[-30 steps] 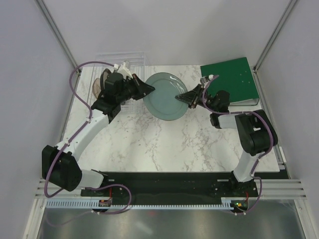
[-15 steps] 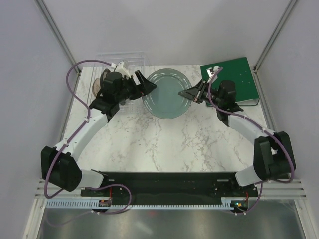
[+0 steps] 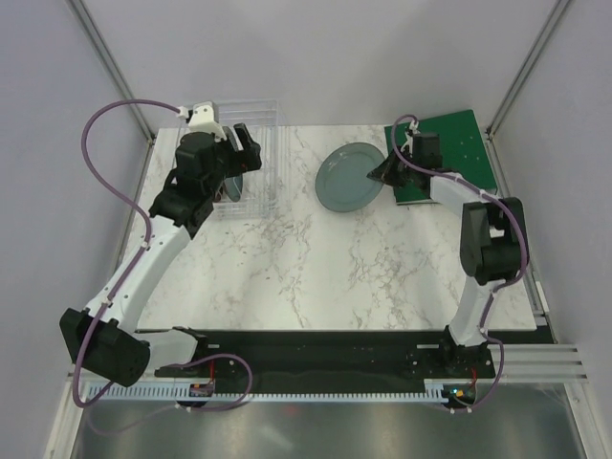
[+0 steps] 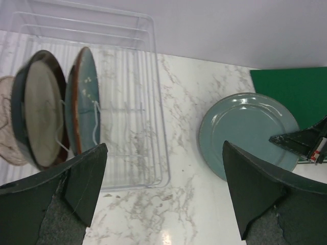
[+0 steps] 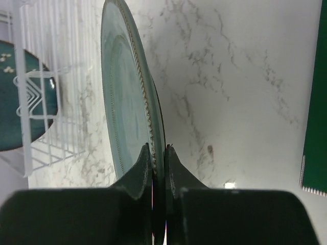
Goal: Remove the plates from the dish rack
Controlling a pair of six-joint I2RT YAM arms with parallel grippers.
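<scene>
My right gripper (image 3: 377, 175) is shut on the right rim of the grey-green plate (image 3: 346, 179), just left of the green board. In the right wrist view the plate (image 5: 127, 92) is edge-on, pinched between the two fingers (image 5: 145, 164). Over at the clear dish rack (image 3: 256, 124), my left gripper (image 3: 237, 153) is open and empty. From the left wrist, its fingers (image 4: 76, 184) stand wide apart above the rack's near end (image 4: 130, 122). Two plates stand upright in the rack: a dark one (image 4: 41, 109) and a reddish-brown-rimmed one (image 4: 84, 99). The grey-green plate (image 4: 250, 132) shows at the right.
A flat green rectangular board (image 3: 445, 153) lies at the back right, right next to the held plate. A pale round thing (image 4: 7, 127) shows at the rack's far left. White walls and metal posts close in the marble table (image 3: 316, 268) at the back and sides.
The left gripper let go of the grey-green plate, opened wide and drew back to the rack. The right gripper closed on the plate's rim and carried it right, toward the green board.
</scene>
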